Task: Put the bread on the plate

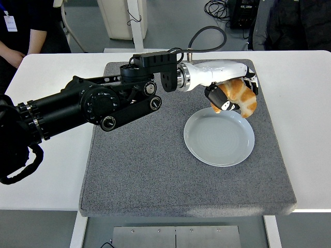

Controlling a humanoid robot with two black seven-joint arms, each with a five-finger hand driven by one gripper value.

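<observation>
A golden croissant [240, 96], the bread, hangs in the air in my left hand [231, 94], whose fingers are curled around it. It is just above the far rim of the pale round plate [219, 138], which lies on the right half of the grey mat [155, 170]. My left arm stretches from the left edge across the mat's far part. Nothing lies on the plate. My right arm does not show.
The grey mat covers the middle of the white table [46, 150]. A person in dark clothes [20, 31] stands at the far left corner, and another dark figure [295, 26] is at the top right. Cables [217, 8] lie on the floor beyond.
</observation>
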